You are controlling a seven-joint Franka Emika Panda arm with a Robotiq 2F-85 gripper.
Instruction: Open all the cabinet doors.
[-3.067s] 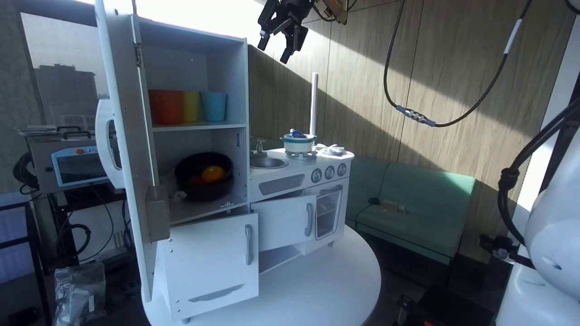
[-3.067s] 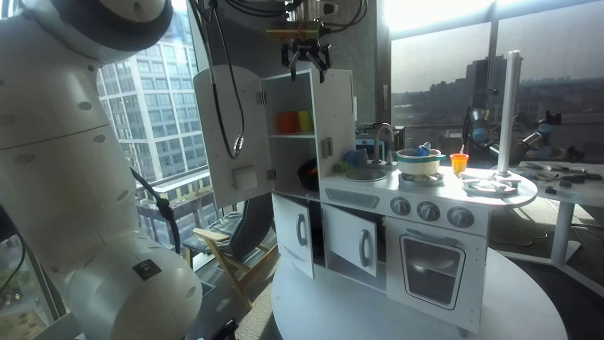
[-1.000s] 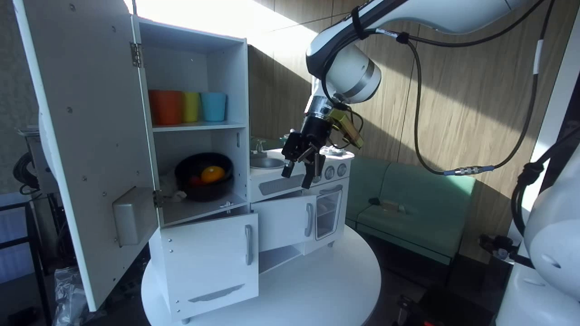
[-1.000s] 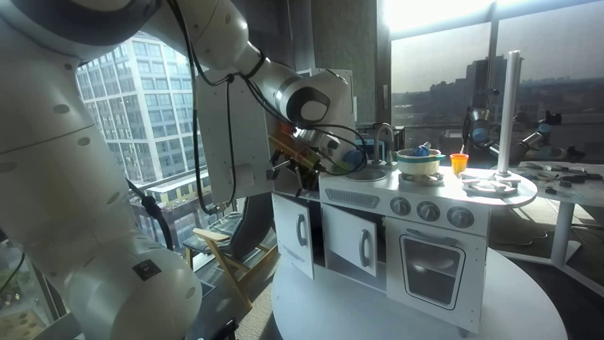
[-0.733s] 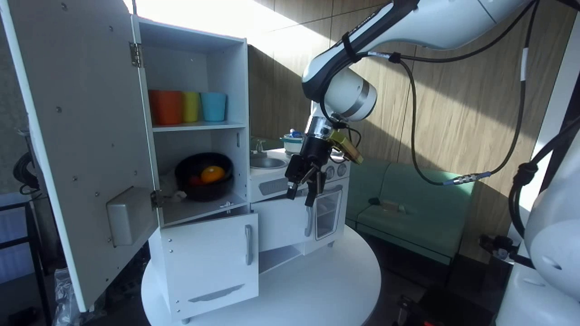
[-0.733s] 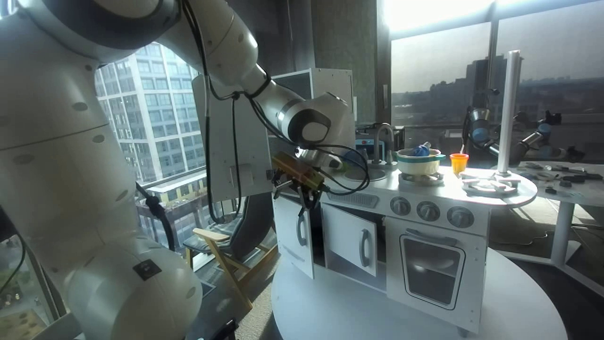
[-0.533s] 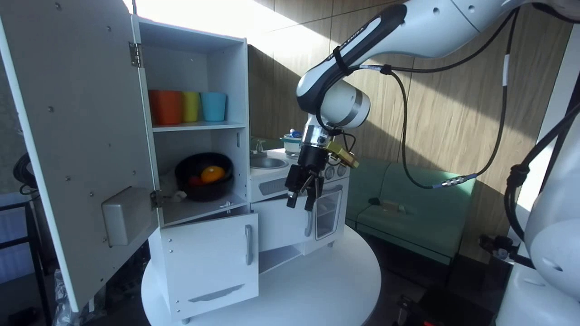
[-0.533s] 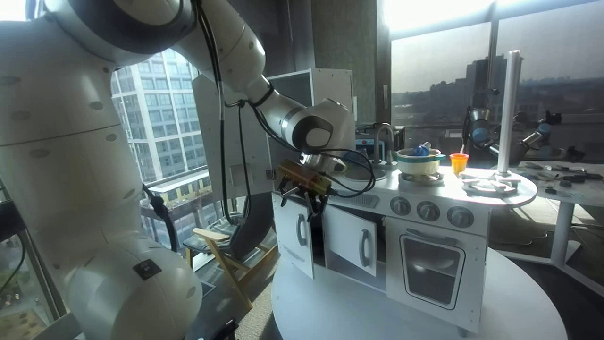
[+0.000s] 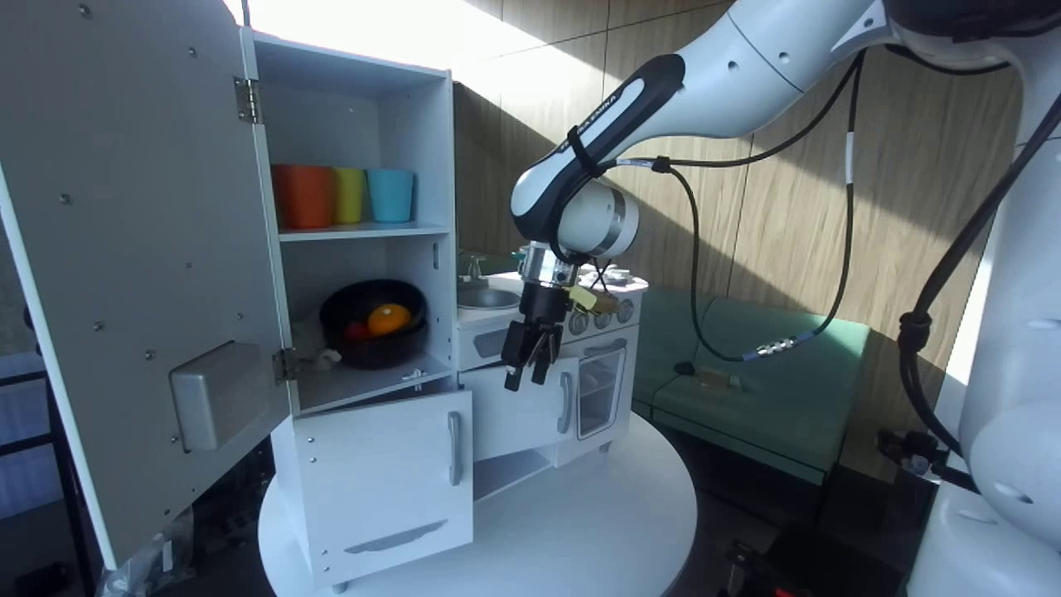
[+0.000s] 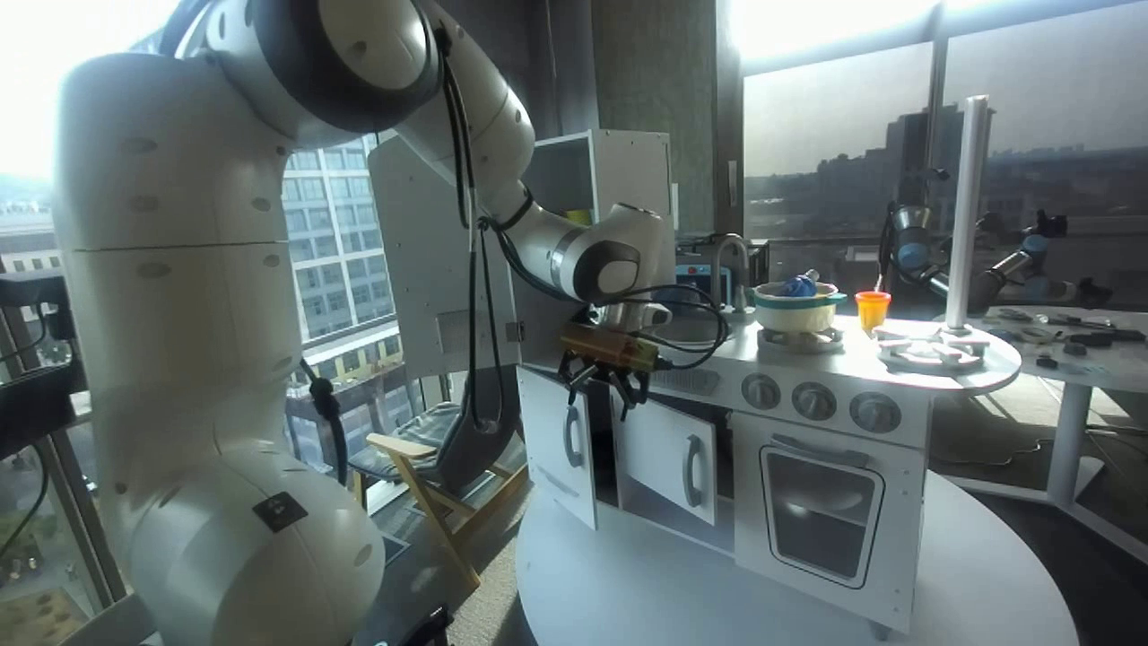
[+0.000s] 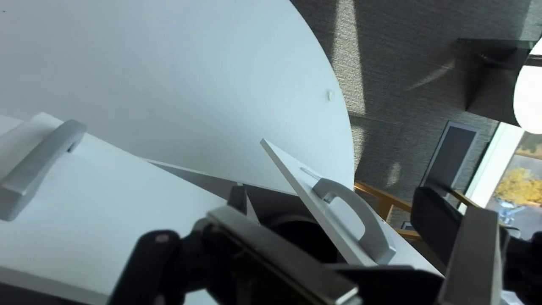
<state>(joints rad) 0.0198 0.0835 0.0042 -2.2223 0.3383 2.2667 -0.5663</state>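
A white toy kitchen cabinet stands on a round table. Its tall upper door (image 9: 124, 249) is swung wide open. The lower left door (image 9: 385, 473) and the lower middle door (image 9: 506, 423) stand ajar in both exterior views. The oven door (image 10: 821, 502) is shut. My gripper (image 9: 526, 380) points down in front of and above the two ajar doors, fingers spread with nothing between them. In the wrist view, the gripper (image 11: 332, 199) spans the lower left door (image 11: 292, 178) with its grey handle (image 11: 364, 216); the middle door's handle (image 11: 42, 163) is at left. Contact is not seen.
The upper shelves hold cups (image 9: 307, 196) and a black bowl (image 9: 373, 348) with toy fruit. A pot (image 10: 794, 309) and an orange cup (image 10: 872, 310) stand on the counter beside the sink. A white pole (image 10: 967, 215) rises behind. The round table (image 9: 580, 514) lies below.
The arm has come down from above the cabinet to the front of the lower doors, lately moving toward the lower left door. The tall door has swung wider. The lower doors look unmoved.
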